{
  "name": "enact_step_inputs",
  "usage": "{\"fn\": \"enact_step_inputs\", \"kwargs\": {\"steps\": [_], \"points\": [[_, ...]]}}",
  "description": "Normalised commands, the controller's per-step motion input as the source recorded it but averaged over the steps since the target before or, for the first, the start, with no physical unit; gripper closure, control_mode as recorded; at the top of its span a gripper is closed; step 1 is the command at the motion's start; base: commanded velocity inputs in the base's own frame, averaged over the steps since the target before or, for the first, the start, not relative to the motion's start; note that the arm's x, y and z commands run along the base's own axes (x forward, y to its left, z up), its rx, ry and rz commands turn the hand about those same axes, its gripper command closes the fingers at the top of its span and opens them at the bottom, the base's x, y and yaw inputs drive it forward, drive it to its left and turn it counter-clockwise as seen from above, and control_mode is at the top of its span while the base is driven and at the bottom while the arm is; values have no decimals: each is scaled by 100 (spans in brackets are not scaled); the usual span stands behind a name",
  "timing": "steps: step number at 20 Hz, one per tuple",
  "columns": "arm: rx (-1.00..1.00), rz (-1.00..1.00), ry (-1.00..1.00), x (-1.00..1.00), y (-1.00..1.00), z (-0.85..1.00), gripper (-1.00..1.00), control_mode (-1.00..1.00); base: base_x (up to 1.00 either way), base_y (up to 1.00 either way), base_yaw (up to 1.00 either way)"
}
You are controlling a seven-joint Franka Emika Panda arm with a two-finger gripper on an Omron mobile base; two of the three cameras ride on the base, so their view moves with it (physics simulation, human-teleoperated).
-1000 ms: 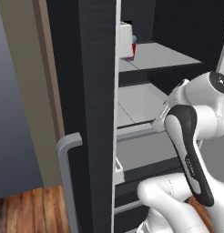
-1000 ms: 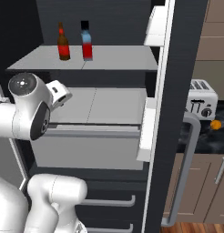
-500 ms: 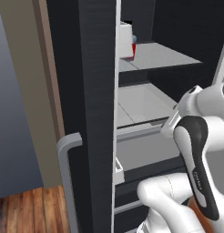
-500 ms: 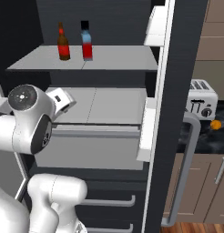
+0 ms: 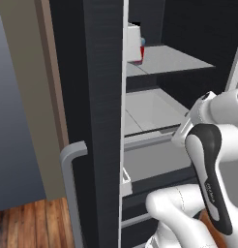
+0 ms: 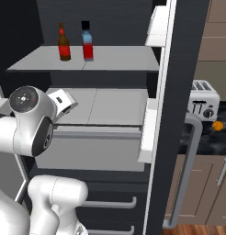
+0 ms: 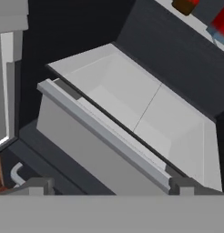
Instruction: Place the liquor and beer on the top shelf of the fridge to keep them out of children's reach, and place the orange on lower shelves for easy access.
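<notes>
Charcoal-black fridge point(image 6: 188, 69) stands wide open, and the robot's two-finger hand point(image 7: 111, 184) hovers empty, tips wide apart, before the pale-grey lower drawer point(image 7: 145, 113) with its grey front rail. Up on the wide pale-grey top shelf point(image 6: 115, 62) stand the slim brown beer bottle point(image 6: 64, 42) and the squat red-and-blue liquor bottle point(image 6: 87, 41), side by side. Over on the dark counter point(image 6: 206, 140), the small orange ball point(image 6: 217, 125) sits beside the silver toaster point(image 6: 204, 99).

Matt charcoal fridge point(image 6: 188, 69), wood-grain floor point(image 5: 29, 225)

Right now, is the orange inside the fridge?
No, the orange sits on the dark counter beside the toaster, outside the fridge.
</notes>
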Motion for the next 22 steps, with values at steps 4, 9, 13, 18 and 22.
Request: {"fn": "enact_step_inputs", "kwargs": {"steps": [4, 9, 13, 18, 22], "points": [[0, 0, 0, 0, 0, 0, -100, 100, -20, 0, -8], [0, 0, 0, 0, 0, 0, -100, 100, -43, -3, -13], [0, 0, 0, 0, 0, 0, -100, 100, -59, 0, -11], [0, 0, 0, 0, 0, 0, -100, 100, -19, 0, -17], [0, 0, 0, 0, 0, 0, -100, 100, 0, 15, -29]]}}
